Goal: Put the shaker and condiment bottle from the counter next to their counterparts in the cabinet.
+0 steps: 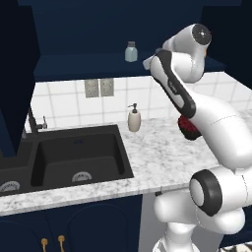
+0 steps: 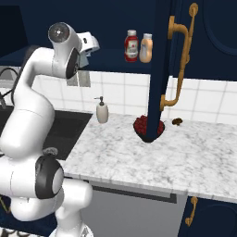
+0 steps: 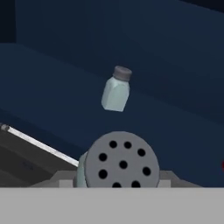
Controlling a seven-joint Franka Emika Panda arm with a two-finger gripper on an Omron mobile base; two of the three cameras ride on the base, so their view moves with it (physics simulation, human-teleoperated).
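Inspector: The arm is raised to the cabinet (image 1: 74, 29). In the hand view the shaker (image 3: 120, 164) sits at the bottom, its perforated grey cap facing the camera, with the claw (image 3: 118, 177) clamped on it from either side. The jaws are narrow, and nothing else touches them.

Supervisor: Where is it relative to its target?

Inspector: Its counterpart shaker (image 1: 131, 51) stands upright on the navy shelf board (image 1: 78, 66), back from the front edge. The held shaker appears apart from it and short of that spot. Whether it is over the board yet cannot be told.

Supervisor: And the condiment bottle?

Inspector: The condiment bottle (image 2: 131, 46) stands on the shelf just beside the orange bottle (image 2: 146, 48), toward the shelf's right end by the open door (image 2: 162, 60). That half looks done.

Supervisor: Risks?

Inspector: Three, in my judgement. Releasing too near the front edge could let the shaker drop to the counter (image 1: 162, 157) or the sink (image 1: 78, 157). Advancing too far could knock the counterpart over. A tilted release could roll a squat jar. A level, low set-down beside the counterpart would avoid all three.

Supervisor: Anything else below?

Inspector: A soap dispenser (image 1: 134, 118) stands near the counter's back edge, and a bowl of red fruit (image 2: 148, 128) lies further right. Both are well clear of the work.
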